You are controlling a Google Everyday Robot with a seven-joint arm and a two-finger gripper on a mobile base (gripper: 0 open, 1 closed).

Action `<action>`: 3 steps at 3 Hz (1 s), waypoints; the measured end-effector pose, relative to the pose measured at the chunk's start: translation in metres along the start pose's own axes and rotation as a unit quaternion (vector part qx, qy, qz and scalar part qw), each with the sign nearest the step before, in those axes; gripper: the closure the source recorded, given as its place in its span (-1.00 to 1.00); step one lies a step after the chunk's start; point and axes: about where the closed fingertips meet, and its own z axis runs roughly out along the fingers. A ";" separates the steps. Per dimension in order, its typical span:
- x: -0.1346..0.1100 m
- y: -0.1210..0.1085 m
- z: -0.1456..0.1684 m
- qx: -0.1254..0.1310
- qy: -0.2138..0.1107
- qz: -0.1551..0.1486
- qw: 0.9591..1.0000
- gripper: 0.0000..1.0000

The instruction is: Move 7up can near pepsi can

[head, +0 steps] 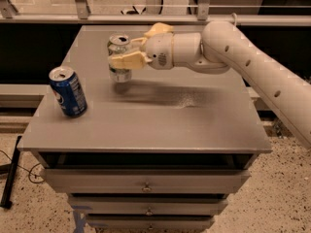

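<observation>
1. Dark blue and upright, the pepsi can (68, 91) stood near the left edge of the grey bench (170, 125). It was the goal marker and, in my judgement, was not to be nudged.
2. To the right of the pepsi can and farther back, the 7up can (119, 57) stood upright inside the pincer (124, 52). The pincer's cream fingers (129, 60) were clamped across the can's upper half, one in front and one behind. Bare bench lay between the two cans, so they were apart and not yet near.
3. A shadow lay under the 7up can. Whether its base touched the bench or hung just above it could not be told.
4. The step in hand looked like the carry. It called for a low, level move leftward and forward, straight toward the pepsi can, with the 7up can held vertical so it could land flat.
5. The fingertips reached about as far toward the pepsi can as the 7up can's own wall did, which left little margin. The safe finish was to stop just beside the pepsi can's right side with a small gap between the cans.
6. The pincer was best opened only once the base sat flat. It could then back away rightward from the pepsi can, along the line of the white arm (252, 76).
7. A yellow object (158, 29), partly hidden, lay farther right and farther back from the pepsi can, off the likely route.
</observation>
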 end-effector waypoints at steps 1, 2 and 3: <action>0.005 0.023 0.024 -0.045 -0.002 0.000 0.999 1.00; 0.012 0.035 0.036 -0.078 -0.002 0.002 0.997 0.66; 0.015 0.046 0.047 -0.113 -0.005 -0.005 0.994 0.16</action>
